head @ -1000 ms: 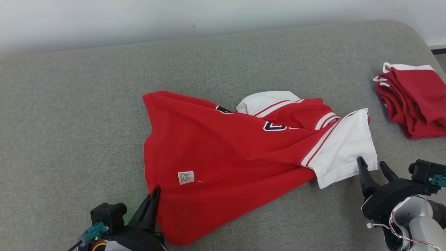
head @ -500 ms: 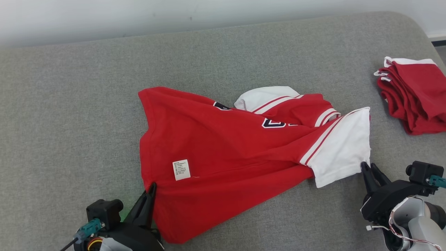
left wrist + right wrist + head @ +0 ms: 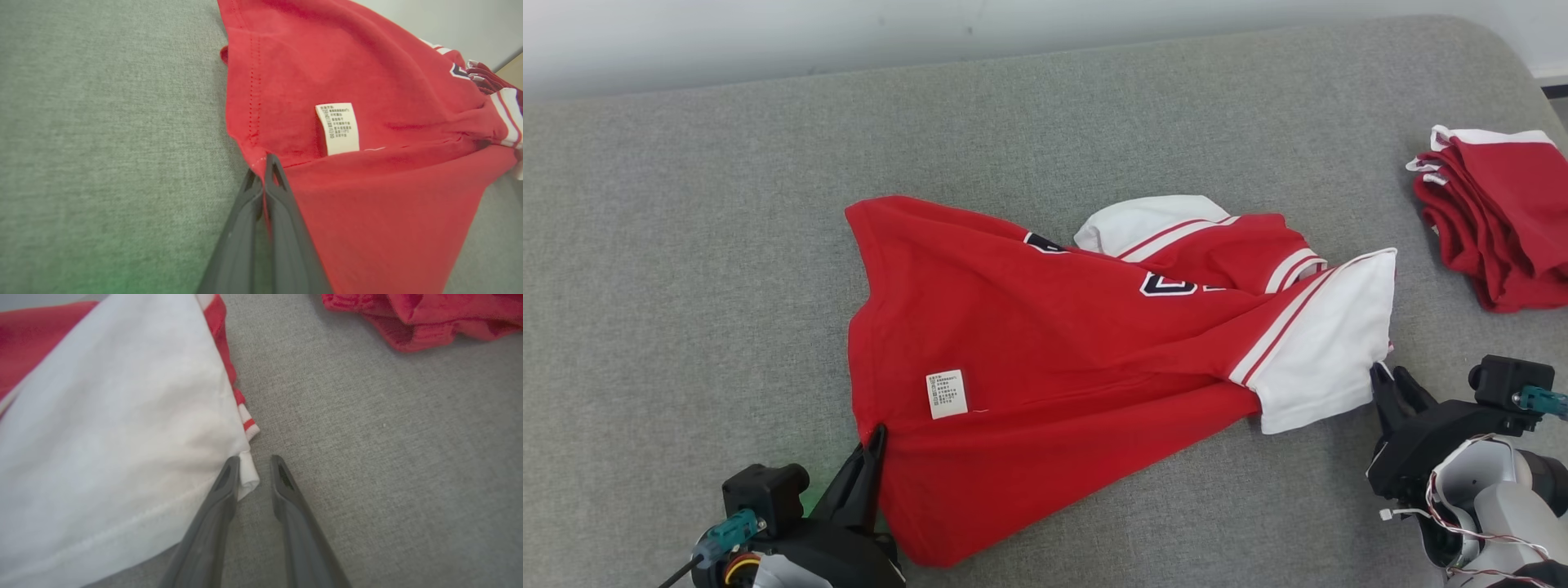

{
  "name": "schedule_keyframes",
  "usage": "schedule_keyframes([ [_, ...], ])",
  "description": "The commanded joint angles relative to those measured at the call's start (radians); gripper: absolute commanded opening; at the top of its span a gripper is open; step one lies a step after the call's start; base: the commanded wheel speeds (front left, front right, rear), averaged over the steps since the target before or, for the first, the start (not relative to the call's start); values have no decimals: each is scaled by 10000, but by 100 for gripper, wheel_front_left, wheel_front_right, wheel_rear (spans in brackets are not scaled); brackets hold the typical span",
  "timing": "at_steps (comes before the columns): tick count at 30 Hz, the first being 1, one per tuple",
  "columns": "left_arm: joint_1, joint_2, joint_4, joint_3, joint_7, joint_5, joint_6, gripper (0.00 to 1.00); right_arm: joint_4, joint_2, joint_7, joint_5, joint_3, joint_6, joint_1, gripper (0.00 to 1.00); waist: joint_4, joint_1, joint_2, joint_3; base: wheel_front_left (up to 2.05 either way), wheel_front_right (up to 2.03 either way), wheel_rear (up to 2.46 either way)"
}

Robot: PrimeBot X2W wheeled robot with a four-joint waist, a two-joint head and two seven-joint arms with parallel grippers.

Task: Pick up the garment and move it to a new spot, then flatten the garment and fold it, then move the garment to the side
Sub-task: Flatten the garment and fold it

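Garment (image 3: 1054, 367): red shirt with white sleeves and dark lettering, lying rumpled across the middle of the grey padded surface (image 3: 727, 245), inside partly showing

Left gripper (image 3: 263, 163): fingers pressed together on the red hem at the near left corner, with the cloth pinched between them

Care label (image 3: 946, 394): white, printed, flat on the red cloth just beyond those fingertips

Right gripper (image 3: 254, 461): fingers narrowly apart, grey surface visible in the gap. The bottom corner of the white sleeve (image 3: 1327, 351) sits in that gap, touching one finger and clear of the other, so it is not clamped from both sides

Second sleeve (image 3: 1143, 219): white with red stripes, bunched at the far edge of the shirt

Folded pile (image 3: 1499, 212): red cloth with white trim, at the right edge of the surface, well apart from the shirt

Wall (image 3: 768, 33): pale, behind the far edge of the surface
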Motion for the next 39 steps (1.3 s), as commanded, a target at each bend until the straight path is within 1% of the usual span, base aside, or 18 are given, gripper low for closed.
schedule_keyframes([
  [1,-72,65,-31,6,5,-110,39,0,190,86,177,-125,157,-27,68,37,25,0,-1,-5,0,0,0],
  [2,-66,66,-24,6,-4,-118,38,0,250,116,232,-178,219,-26,87,32,30,0,-1,-14,0,0,0],
  [3,-66,66,-24,6,-4,-118,38,0,250,116,232,-178,219,-26,87,32,30,0,-1,-14,0,0,0],
  [5,-49,64,-9,3,-27,-135,59,0,364,139,323,-227,281,-27,141,15,31,0,-1,-37,0,0,0],
  [6,-34,63,6,3,-42,-142,62,0,427,133,373,-275,303,-27,191,0,28,0,-1,-62,0,0,0],
  [10,39,52,65,17,-114,-207,54,0,341,185,270,-350,331,-27,377,0,-25,0,-1,-188,0,0,0],
  [13,62,21,48,32,-244,-219,62,0,-55,168,-31,-249,321,-27,414,0,-82,0,-1,-335,0,0,0],
  [21,174,-68,-369,280,-769,-349,-21,0,-2057,-212,-725,413,590,-27,708,0,-142,0,-1,-764,0,0,0],
  [25,255,-177,-627,368,-928,-523,-70,0,-3115,-502,-827,483,647,-27,862,0,-117,0,-1,-986,0,0,0],
  [31,184,-338,-889,535,-1037,-872,-199,0,-4371,-698,-687,535,745,-27,878,0,-79,0,-1,-1318,0,0,0],
  [36,-436,-133,-1133,813,-841,-1154,-361,0,-4915,-722,-451,544,846,-27,459,0,-99,0,-1,-1517,0,0,0],
  [39,-1266,204,-1326,1110,-368,-1492,-455,0,-4986,-777,-96,617,1298,-27,-260,0,-218,0,-1,-1412,0,0,0],
])
